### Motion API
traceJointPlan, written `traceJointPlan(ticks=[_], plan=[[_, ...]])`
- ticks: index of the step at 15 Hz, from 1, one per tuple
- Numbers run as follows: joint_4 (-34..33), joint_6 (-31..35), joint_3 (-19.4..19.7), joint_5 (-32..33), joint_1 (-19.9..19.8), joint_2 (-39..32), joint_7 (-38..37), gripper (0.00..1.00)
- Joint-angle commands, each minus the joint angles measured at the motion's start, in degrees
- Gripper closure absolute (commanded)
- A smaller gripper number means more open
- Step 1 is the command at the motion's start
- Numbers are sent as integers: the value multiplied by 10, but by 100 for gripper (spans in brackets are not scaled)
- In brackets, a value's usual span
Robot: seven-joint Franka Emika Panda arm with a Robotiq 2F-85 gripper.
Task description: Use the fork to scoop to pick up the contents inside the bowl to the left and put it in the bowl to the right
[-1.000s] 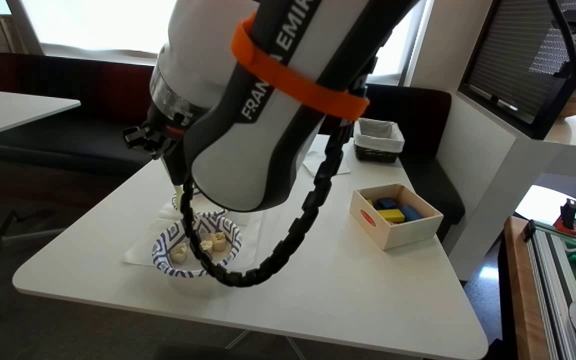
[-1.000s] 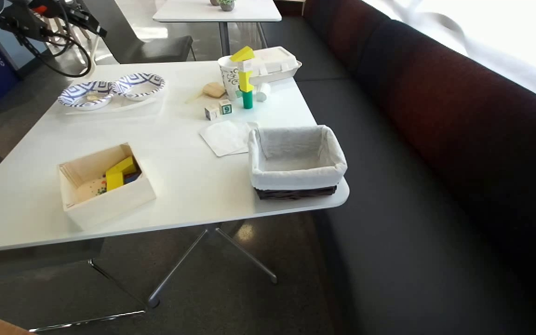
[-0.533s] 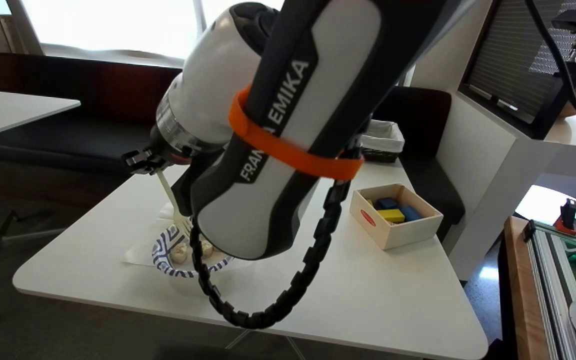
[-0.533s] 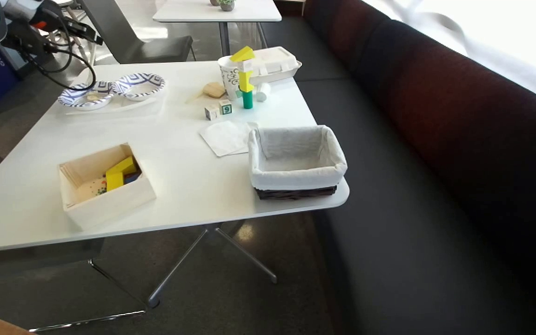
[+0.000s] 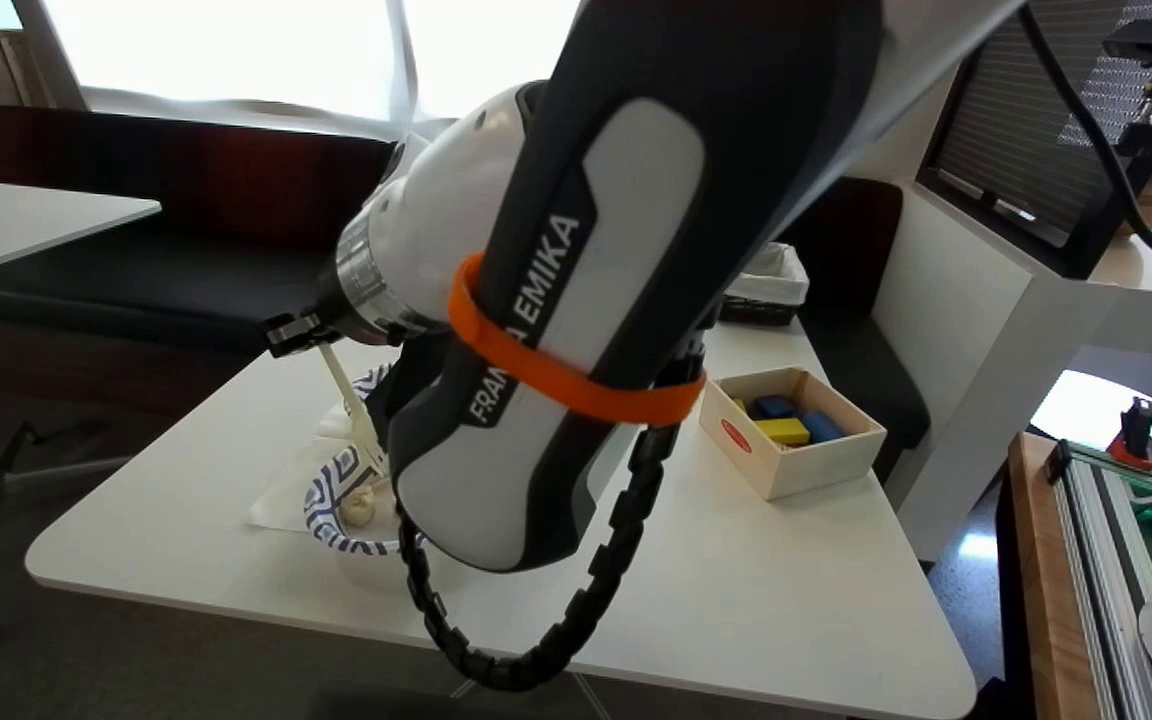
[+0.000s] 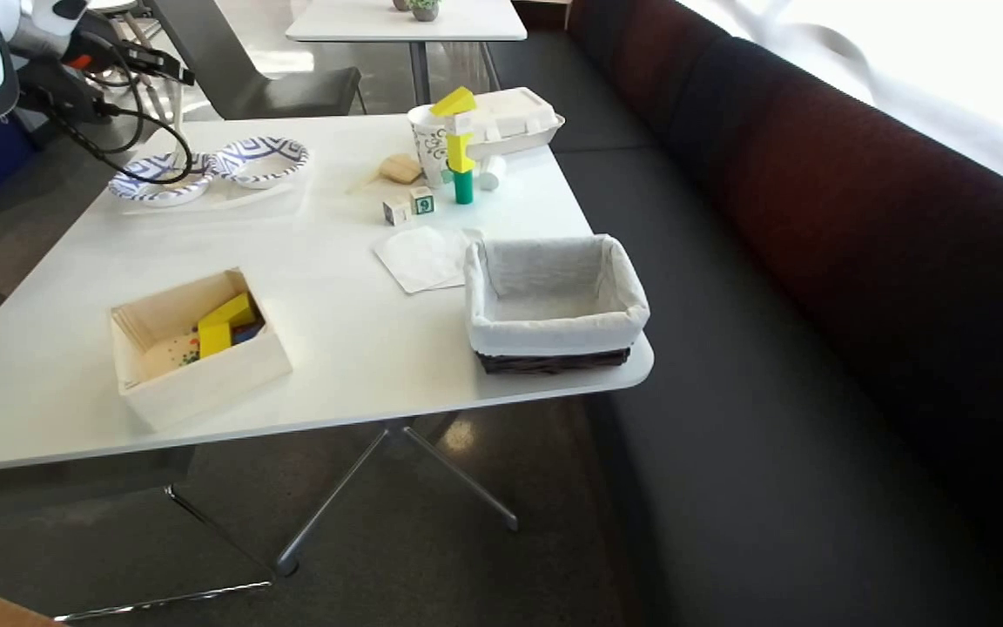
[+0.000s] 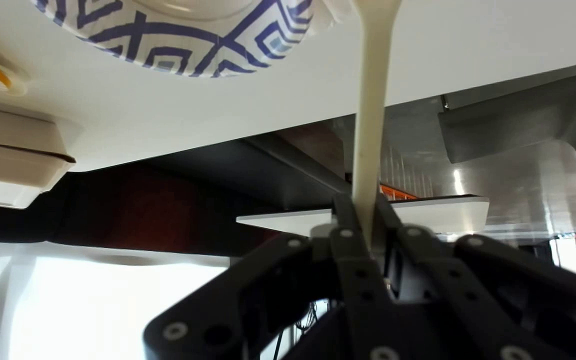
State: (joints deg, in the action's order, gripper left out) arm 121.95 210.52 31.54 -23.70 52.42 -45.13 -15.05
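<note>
In the wrist view, the handle of the fork is clenched between the jaws of the gripper. The right bowl is partly seen beside it, with a strip of white table between its rim and the edge. The carton is set by that edge.

In an exterior view, the fork is held tilted over the left bowl, in which some of the contents are seen, the bowl's right side being covered by the arm; whether they are touched by the tines cannot be told. The left bowl is placed toward the near edge, with the right bowl behind it. To the right, a broad stretch of table is seen up to the box, which is set close to the right edge.

In an exterior view, the bowls are seen side by side at the far left. Wide table surface lies between them and the blocks, and the near right corner is occupied by the basket.
</note>
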Motion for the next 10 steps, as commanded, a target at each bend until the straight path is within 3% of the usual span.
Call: traceJointPlan(ticks=[1, 2, 3, 4, 5, 10], plan=[[0, 21, -14, -16, -4, -14, 0, 97], [-8, 35, -74, -60, -49, 1, 69, 97], [-1, 27, -32, -29, -15, -12, 13, 97], [-8, 41, -89, -68, -59, 2, 79, 97], [-2, 34, -45, -39, -25, -12, 27, 97], [-3, 38, -50, -44, -29, -13, 32, 97]])
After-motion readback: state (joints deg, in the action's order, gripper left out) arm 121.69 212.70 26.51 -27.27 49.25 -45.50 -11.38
